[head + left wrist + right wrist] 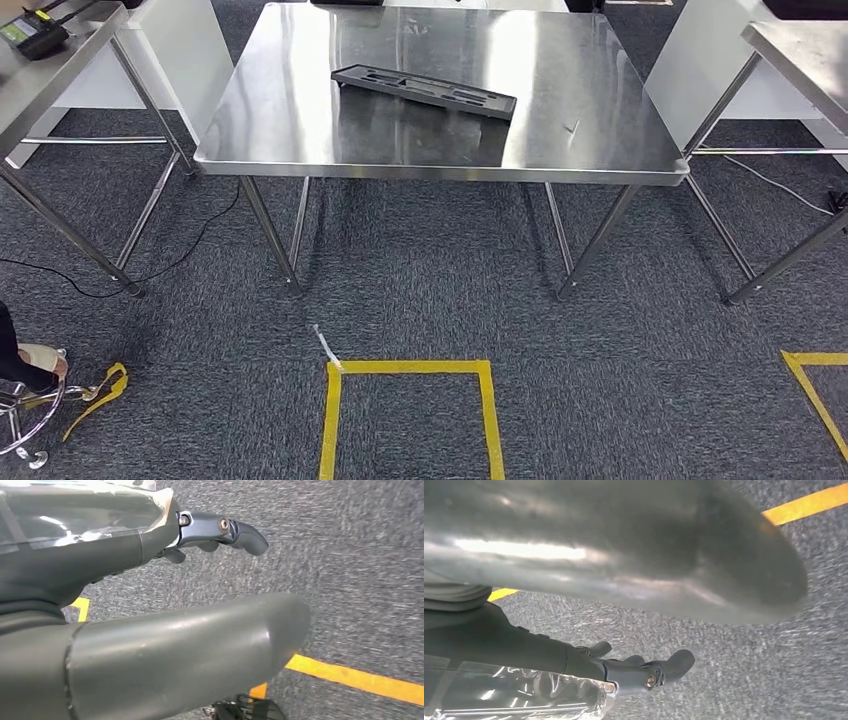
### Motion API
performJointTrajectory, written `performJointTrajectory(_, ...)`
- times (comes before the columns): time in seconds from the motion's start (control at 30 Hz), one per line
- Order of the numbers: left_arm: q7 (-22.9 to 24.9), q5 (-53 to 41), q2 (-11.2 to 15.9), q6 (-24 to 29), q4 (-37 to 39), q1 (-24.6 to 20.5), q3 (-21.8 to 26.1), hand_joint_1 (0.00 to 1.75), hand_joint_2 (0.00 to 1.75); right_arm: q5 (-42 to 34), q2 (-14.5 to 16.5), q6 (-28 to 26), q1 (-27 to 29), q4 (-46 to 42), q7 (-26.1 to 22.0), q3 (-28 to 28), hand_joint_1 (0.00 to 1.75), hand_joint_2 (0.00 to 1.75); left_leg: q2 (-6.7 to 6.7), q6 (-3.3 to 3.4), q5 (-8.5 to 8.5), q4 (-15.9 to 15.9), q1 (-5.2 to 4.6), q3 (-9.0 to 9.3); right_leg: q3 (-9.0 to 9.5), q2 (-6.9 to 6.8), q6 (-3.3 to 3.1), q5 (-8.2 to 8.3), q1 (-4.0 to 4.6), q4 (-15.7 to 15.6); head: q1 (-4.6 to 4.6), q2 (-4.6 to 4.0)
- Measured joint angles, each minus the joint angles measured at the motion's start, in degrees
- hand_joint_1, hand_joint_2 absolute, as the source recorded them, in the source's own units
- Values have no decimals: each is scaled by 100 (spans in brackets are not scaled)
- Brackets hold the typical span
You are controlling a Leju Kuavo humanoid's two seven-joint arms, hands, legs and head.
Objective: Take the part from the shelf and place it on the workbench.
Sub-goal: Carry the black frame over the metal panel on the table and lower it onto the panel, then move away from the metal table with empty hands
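A long black moulded part (424, 91) lies flat on the steel workbench (300, 140), toward its far middle, straight ahead in the head view. My left hand (175, 645) hangs over grey carpet with its thick thumb and dark fingers (245, 535) spread apart and nothing between them. Hanging the same way, my right hand (624, 555) has its fingers (674, 665) apart and holds nothing. Both hands are well away from the part.
Steel tables stand on the left (50, 80) and right (800, 60); the left one carries a black device (32, 35). Yellow tape squares (410, 368) mark the carpet in front of the workbench. A cable (190, 250), a stool base (30, 410) and a person's foot (40, 358) are at the left.
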Motion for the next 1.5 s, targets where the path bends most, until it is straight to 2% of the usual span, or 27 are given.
performJointTrajectory(0.03,-6,10,0,-1,1,2,5,0,0,1,-4,0,3,1,-3,0,0,0,4,-4,53,3,-5,-68,-9,4,32,-68,0,219,1,0)
performJointTrajectory(0.07,-9,19,0,-1,2,2,11,0,0,2,-5,1,5,2,-5,-1,0,0,6,-12,103,5,-6,-126,86,6,80,-29,-1,216,3,0)
performJointTrajectory(0.13,-11,24,-3,-1,2,2,19,0,0,4,-11,1,-1,3,-9,-1,0,0,4,-44,199,9,-6,-225,612,7,165,222,-9,-473,4,0)
performJointTrajectory(0.2,-15,25,-7,-1,2,2,21,0,0,4,-17,1,-27,3,-13,-1,0,0,0,-105,295,9,-22,-287,1183,23,139,326,8,-1356,1,1)
performJointTrajectory(0.23,-21,25,-7,-1,3,2,22,0,0,1,-19,1,-34,4,-14,0,0,0,-1,-141,341,8,-31,-301,1313,34,101,321,24,-1600,0,1)
performJointTrajectory(0.3,-34,24,-7,-1,4,5,24,0,0,-10,-20,0,-27,5,-16,0,0,0,-4,-211,430,-16,-36,-308,1281,48,19,339,55,-1659,-9,3)
performJointTrajectory(0.37,-42,24,-3,-1,6,13,25,0,0,-24,-16,-1,-22,10,-20,-1,0,0,-17,-271,347,51,-18,-366,1187,31,-101,422,13,-1659,-15,4)
performJointTrajectory(0.4,-42,24,-1,-2,7,18,26,0,0,-29,-14,-1,-20,13,-21,-1,0,0,-22,-295,155,212,-11,-431,1132,19,-172,480,-9,-1664,-21,4)
performJointTrajectory(0.47,-43,24,2,-3,8,21,27,0,0,-35,-13,-1,-15,14,-22,-2,0,0,-26,-328,-410,842,0,-620,1018,3,-263,587,-11,-1661,-34,4)
performJointTrajectory(0.5,-43,24,2,-5,8,21,27,0,0,-37,-14,-1,-11,14,-22,-2,0,0,-26,-345,-645,1230,2,-709,961,-5,-275,641,-1,-1656,-37,4)
performJointTrajectory(0.53,-42,24,2,-8,8,21,27,0,0,-37,-14,-1,-9,14,-22,-2,0,0,-26,-357,-751,1510,3,-738,903,-9,-270,691,9,-1645,-36,4)
performJointTrajectory(0.57,-42,24,3,-11,8,21,27,0,0,-36,-14,-1,-6,14,-22,-2,0,0,-26,-362,-747,1621,5,-682,844,-12,-260,735,17,-1628,-37,4)
performJointTrajectory(0.6,-41,24,5,-15,8,21,27,0,0,-35,-14,-1,-3,14,-22,-2,0,0,-25,-357,-640,1477,6,-503,779,-13,-245,768,20,-1599,-37,4)
performJointTrajectory(0.7,-41,24,13,-22,8,8,27,0,0,-34,-11,-1,3,14,-22,-2,0,0,-31,-296,-383,305,4,337,618,-12,-193,817,36,-1470,-35,4)
performJointTrajectory(0.73,-44,23,15,-23,8,4,27,0,0,-33,-10,-1,-1,14,-22,-2,0,0,-35,-268,-383,64,-7,476,584,-14,-161,837,48,-1438,-33,4)
performJointTrajectory(0.87,-57,23,10,-22,11,8,28,0,0,-33,-16,-5,-1,15,-21,-2,0,0,-22,-100,-283,-74,-27,380,473,-13,8,887,61,-1375,-31,4)
performJointTrajectory(0.93,-75,22,9,-15,11,2,29,0,0,-40,-17,-8,6,19,-20,-2,0,0,-2,-13,-169,-112,-7,251,286,3,-8,573,53,-992,-15,4)
performJointTrajectory(1.0,-101,19,8,-9,11,2,30,0,0,-55,-18,-7,9,22,-19,-2,0,0,11,11,-64,-111,-15,115,37,15,-36,103,41,-237,2,4)
performJointTrajectory(1.03,-110,16,5,-8,12,3,30,0,0,-63,-21,-7,11,22,-17,-2,0,0,20,8,-11,-108,-17,47,-28,16,-15,-35,37,90,3,4)
performJointTrajectory(1.07,-115,15,3,-9,13,4,30,0,0,-70,-22,-7,14,23,-15,-2,0,0,28,0,39,-105,-17,-15,0,16,29,-60,31,238,3,4)
performJointTrajectory(1.1,-118,15,1,-9,13,4,29,0,0,-74,-23,-7,16,23,-14,-2,0,0,32,-12,82,-102,-16,-68,128,16,85,10,23,170,6,4)
performJointTrajectory(1.17,-120,14,-5,-9,13,2,29,0,0,-77,-27,-8,11,23,-14,-2,0,0,34,-51,166,-95,-16,-132,735,15,167,248,2,-643,8,4)
performJointTrajectory(1.23,-122,13,-11,-9,13,-1,29,0,0,-78,-32,-8,-3,23,-14,-2,0,0,33,-113,252,-87,-38,-165,1290,28,139,332,22,-1519,5,5)
performJointTrajectory(1.27,-124,12,-12,-9,12,-2,29,0,0,-79,-33,-8,-6,23,-14,-2,0,0,32,-144,295,-85,-49,-176,1392,36,102,321,38,-1712,2,5)
performJointTrajectory(1.37,-127,-3,-14,-8,11,4,29,0,0,-98,-31,-9,4,26,-12,-2,0,0,20,-236,337,-65,-39,-206,1322,40,-24,373,15,-1730,-13,8)
performJointTrajectory(1.43,-126,-24,-10,-9,13,6,29,0,0,-109,-22,-16,6,27,-13,-3,0,0,-1,-289,-12,270,-16,-333,1246,26,-162,455,-25,-1734,-19,9)
performJointTrajectory(1.5,-125,-41,-9,-15,13,5,28,0,0,-111,-16,-26,11,27,-15,-4,0,0,-14,-332,-553,1020,-5,-576,1134,13,-255,533,-7,-1722,-22,9)
